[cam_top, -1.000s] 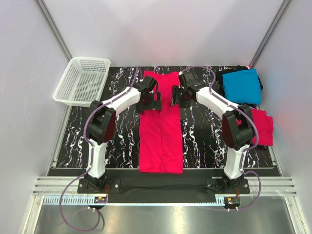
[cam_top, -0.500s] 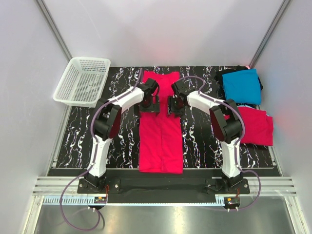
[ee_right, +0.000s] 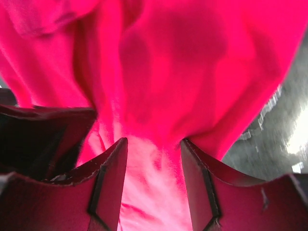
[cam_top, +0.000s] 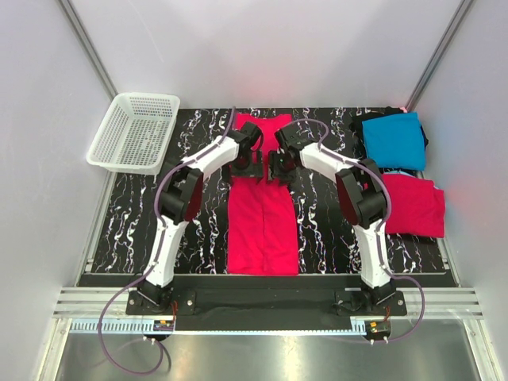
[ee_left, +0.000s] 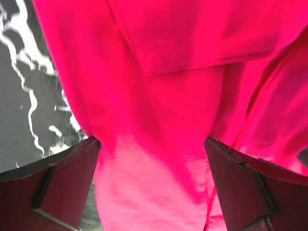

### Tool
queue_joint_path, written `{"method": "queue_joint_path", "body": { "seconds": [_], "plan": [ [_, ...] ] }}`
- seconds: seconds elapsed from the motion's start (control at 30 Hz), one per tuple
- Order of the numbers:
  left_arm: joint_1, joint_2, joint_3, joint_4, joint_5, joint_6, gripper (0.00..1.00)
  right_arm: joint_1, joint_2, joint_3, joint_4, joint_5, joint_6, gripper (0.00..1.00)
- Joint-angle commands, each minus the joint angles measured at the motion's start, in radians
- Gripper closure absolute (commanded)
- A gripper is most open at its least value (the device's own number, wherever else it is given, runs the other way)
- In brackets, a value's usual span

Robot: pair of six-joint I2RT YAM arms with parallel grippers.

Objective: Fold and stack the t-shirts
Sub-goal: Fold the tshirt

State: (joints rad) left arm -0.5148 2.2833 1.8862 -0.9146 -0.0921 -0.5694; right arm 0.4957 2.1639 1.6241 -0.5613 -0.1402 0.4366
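Note:
A bright red t-shirt (cam_top: 260, 230) lies as a long narrow strip down the middle of the black marbled table (cam_top: 198, 230). Both grippers sit low on its upper half, facing each other. My left gripper (cam_top: 252, 168) (ee_left: 151, 142) is open wide, with red cloth filling the space between its fingers (ee_left: 62, 183). The right gripper (cam_top: 271, 168) (ee_right: 154, 140) has its jaws drawn in on a gathered bunch of the same shirt (ee_right: 192, 72). A second red t-shirt (cam_top: 417, 208) lies folded at the right edge. Behind it a turquoise t-shirt (cam_top: 393, 139) rests on a black one (cam_top: 358, 129).
A white mesh basket (cam_top: 133, 131) stands at the back left, partly off the table. Grey walls and metal posts close in the sides and back. Bare tabletop shows on either side of the middle shirt.
The right gripper has moved inward from the shirt's edge toward its midline. The right jaws have narrowed onto the cloth. The shirt is bunched narrower between them.

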Motion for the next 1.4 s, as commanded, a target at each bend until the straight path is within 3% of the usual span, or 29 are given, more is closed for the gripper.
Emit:
{"method": "queue_joint_path", "body": {
  "seconds": [0.0, 0.5, 0.67, 1.1, 1.37],
  "plan": [
    [0.015, 0.071, 0.088, -0.013, -0.017, 0.006, 0.01, 0.007, 0.103, 0.080, -0.018, 0.007, -0.035, 0.44],
    [0.156, 0.220, 0.395, -0.055, -0.001, 0.019, 0.01, -0.106, 0.313, 0.505, -0.218, 0.019, -0.099, 0.45],
    [0.185, 0.284, 0.494, -0.038, 0.089, 0.063, 0.01, -0.124, 0.362, 0.615, -0.269, 0.011, -0.116, 0.45],
    [0.176, 0.177, 0.344, 0.049, 0.229, 0.131, 0.01, -0.121, 0.326, 0.642, -0.272, -0.058, -0.102, 0.46],
    [0.122, 0.012, 0.206, 0.099, 0.199, 0.174, 0.01, -0.085, 0.235, 0.576, -0.261, -0.042, -0.128, 0.47]
  ]
}}
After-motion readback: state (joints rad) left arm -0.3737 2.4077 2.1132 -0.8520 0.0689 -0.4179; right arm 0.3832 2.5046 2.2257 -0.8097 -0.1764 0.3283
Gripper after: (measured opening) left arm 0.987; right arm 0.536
